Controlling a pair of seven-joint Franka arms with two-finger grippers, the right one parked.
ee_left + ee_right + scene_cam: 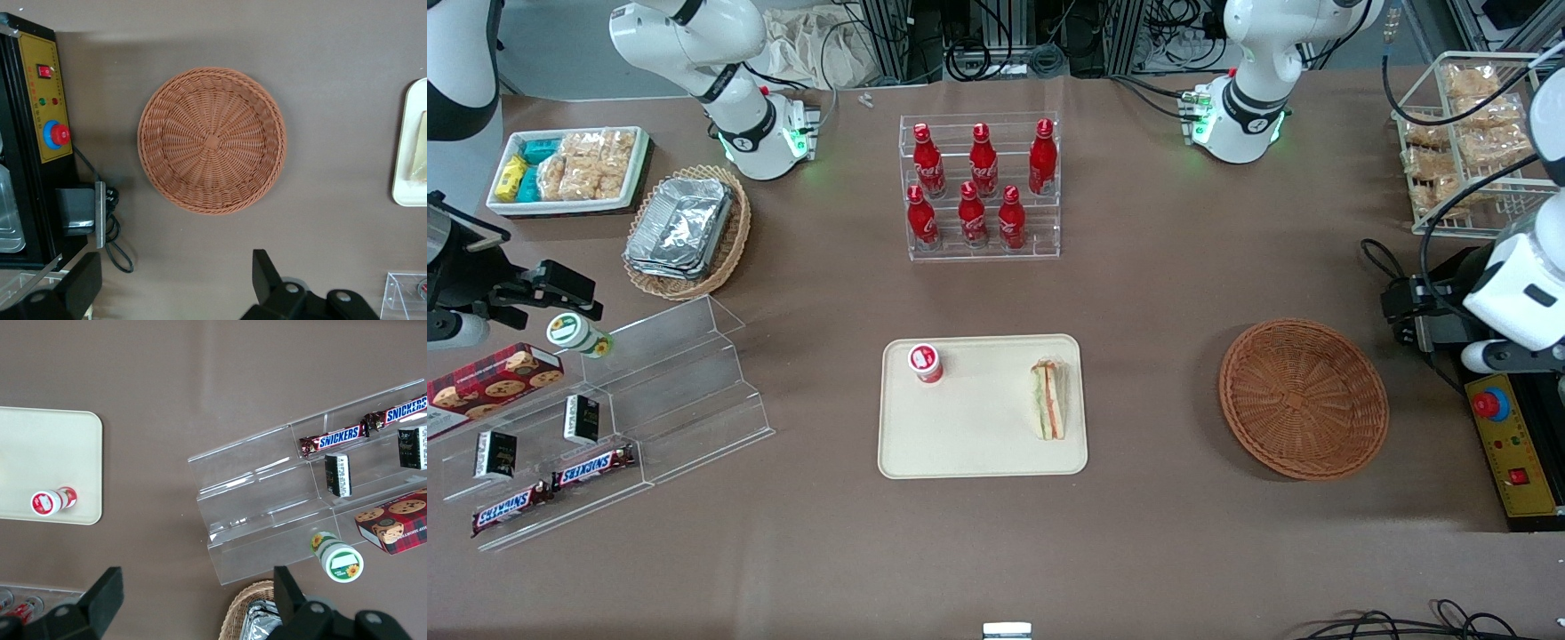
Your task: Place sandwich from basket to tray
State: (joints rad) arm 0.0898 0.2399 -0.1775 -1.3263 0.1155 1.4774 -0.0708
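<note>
Table point(1138, 293): a brown cloth is spread over the whole thing, and pretty much everything is parked on it.
Clear stepped shelf point(649, 418): found toward the parked arm's end; two Snickers bars point(551, 489) are laid on its lowest step, nearest the front camera.
Tray point(978, 427): cream-beige with rounded corners, set mid-table and nearer the front camera than the bottle rack point(980, 187).
Basket point(1303, 398): the round reddish-brown wicker one, placed toward the working arm's end, well apart from the tray. Nothing is held in it.
Bottle rack: six red cola bottles are stood upright in it, in two rows.
Gripper point(170, 283): held up above the table next to the basket, toward the working arm's end. Its two dark fingers point(267, 273) are kept spread wide apart with nothing between them, only bare cloth.
Control box point(1516, 444): yellow-faced with a red button, seen just beside the basket at the working arm's end.
Sandwich point(1049, 398): stood upright on the tray at the edge closest to the basket, filling stripes visible, wrapped in clear film.
Red cup point(927, 363): a little red container with a white lid, stood on the tray at the corner away from the sandwich.
</note>
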